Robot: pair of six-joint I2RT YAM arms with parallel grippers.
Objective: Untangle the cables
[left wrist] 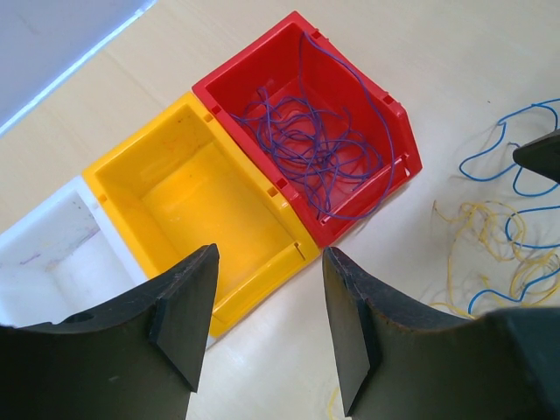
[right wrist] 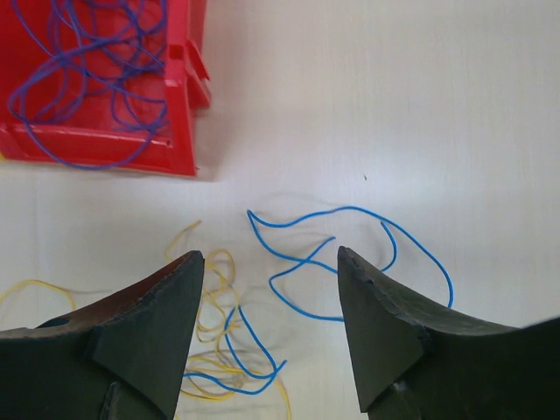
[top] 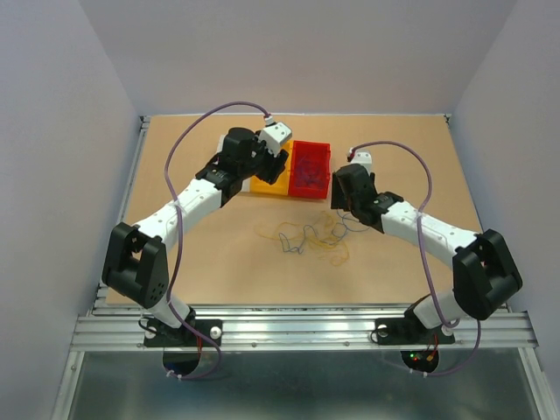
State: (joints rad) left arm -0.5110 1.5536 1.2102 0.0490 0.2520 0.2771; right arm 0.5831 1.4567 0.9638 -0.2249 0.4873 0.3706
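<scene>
Currently | left gripper point(left wrist: 269, 262): jaws spread, holding nothing, poised over the yellow bin point(left wrist: 192, 192) | right gripper point(right wrist: 269, 258): jaws spread, holding nothing, above a blue cable point(right wrist: 350, 208) | cables point(top: 315, 238): blue and yellow strands loose on the table point(top: 219, 262) just before the red bin point(left wrist: 262, 59); purple strands point(left wrist: 306, 140) lie inside it.

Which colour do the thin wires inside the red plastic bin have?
The thin wires in the red plastic bin are blue-purple, clearest in the left wrist view.
</scene>
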